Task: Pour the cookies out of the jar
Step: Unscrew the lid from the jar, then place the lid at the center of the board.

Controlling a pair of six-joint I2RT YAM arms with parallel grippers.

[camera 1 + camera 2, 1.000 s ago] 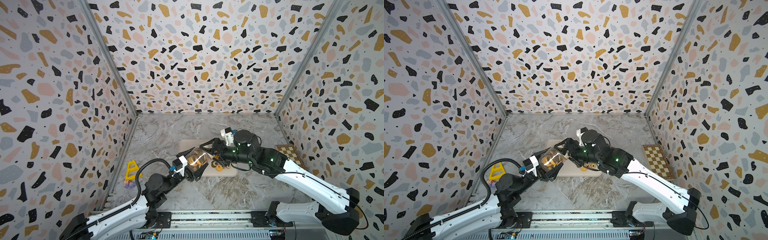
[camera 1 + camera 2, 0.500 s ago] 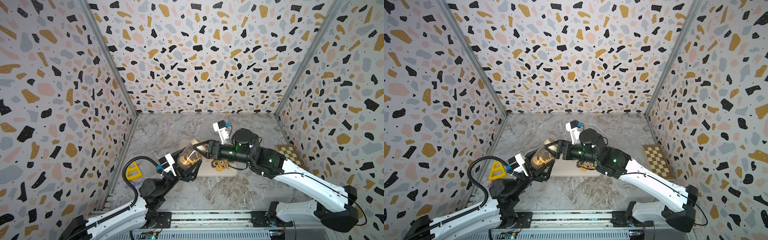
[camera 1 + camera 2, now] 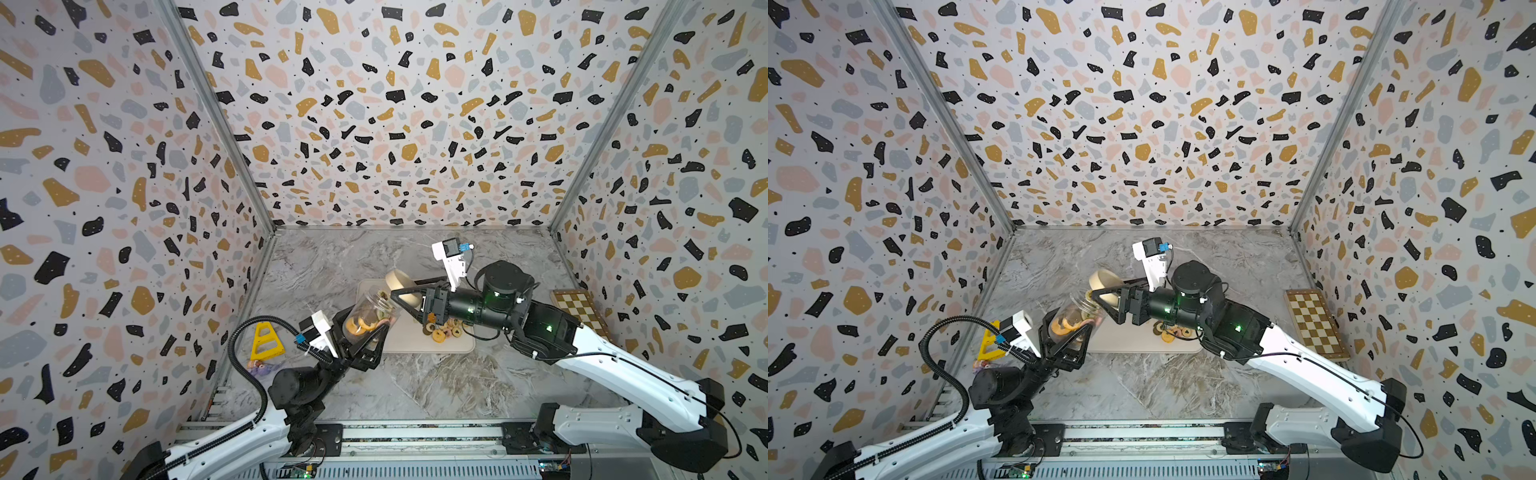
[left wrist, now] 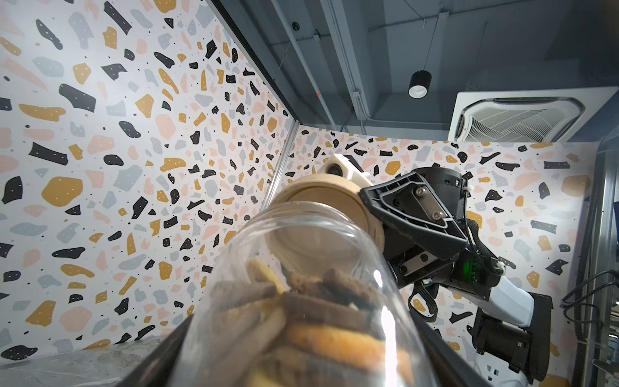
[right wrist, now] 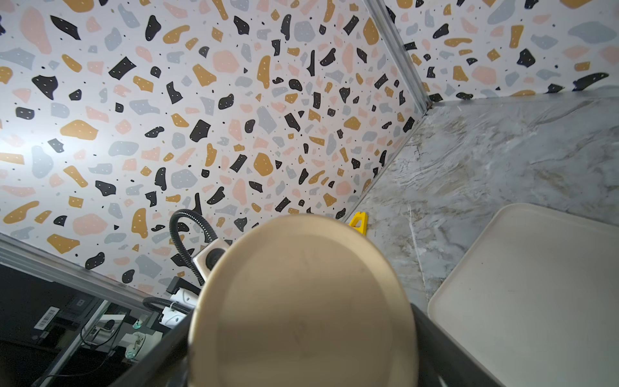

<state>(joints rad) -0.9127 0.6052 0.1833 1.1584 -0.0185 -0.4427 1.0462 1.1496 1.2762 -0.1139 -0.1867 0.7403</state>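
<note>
Cookies (image 3: pixel 442 330) lie partly on the tray (image 3: pixel 411 341), but many sit unpoured in the tilted jar (image 3: pixel 374 306) clamped by the left hand (image 3: pixel 363 327); right hand (image 3: pixel 409 291) clamps the lid (image 3: pixel 396 279).

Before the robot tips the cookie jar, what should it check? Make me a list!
1. Lid off: ok. The right gripper holds the tan lid apart from the glass jar.
2. Jar held: ok. The left gripper is shut on it.
3. Something to pour: ok. The cookies lie at the jar's base end.
4. Mouth over the cream tray: cannot tell. It hangs near the tray's edge.
5. Pouring path free: not ok. The lid sits close in front of the mouth.
</note>
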